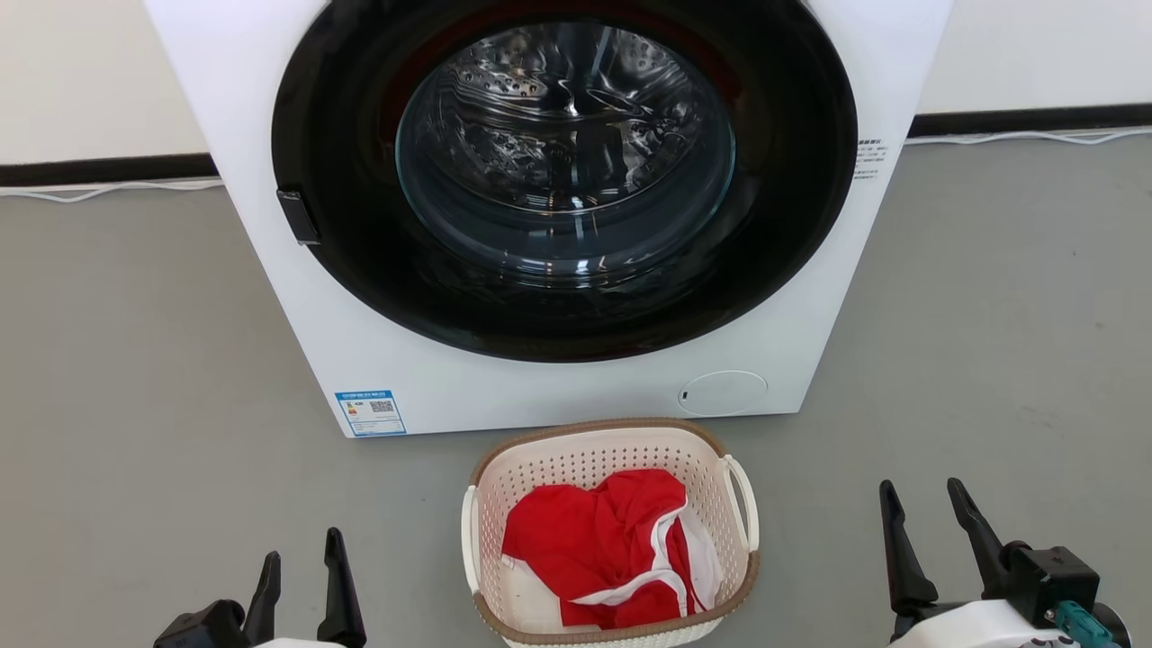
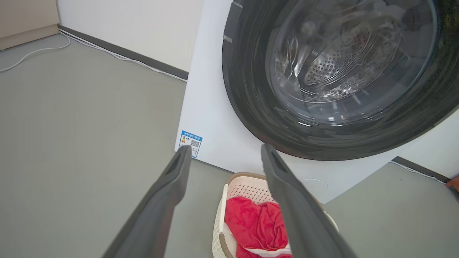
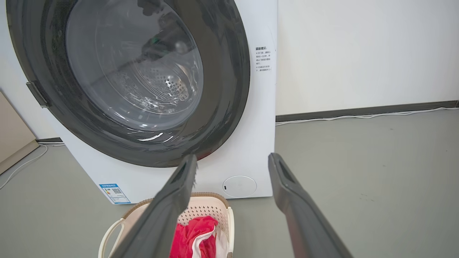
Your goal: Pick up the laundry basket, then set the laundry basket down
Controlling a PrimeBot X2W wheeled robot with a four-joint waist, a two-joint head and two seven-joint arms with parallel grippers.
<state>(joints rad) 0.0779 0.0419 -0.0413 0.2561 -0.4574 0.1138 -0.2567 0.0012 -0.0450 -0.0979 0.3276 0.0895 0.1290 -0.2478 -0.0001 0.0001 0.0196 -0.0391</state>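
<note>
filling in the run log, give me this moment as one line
phase: pre-grasp | laundry basket: on floor before washing machine, holds red cloth, ungrasped | left gripper: open | right gripper: open

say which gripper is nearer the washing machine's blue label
Left. The left gripper is almost straight in front of the blue label; the right gripper is past the laundry basket.

The grey floor held a washing machine and a laundry basket.
The floor was smooth and plain. The big white washing machine stood on it, set back near the wall. The small cream laundry basket sat just in front of the machine's lower edge, close to it but, as far as I could tell, apart. A thin white cable lay along the foot of the wall.
</note>
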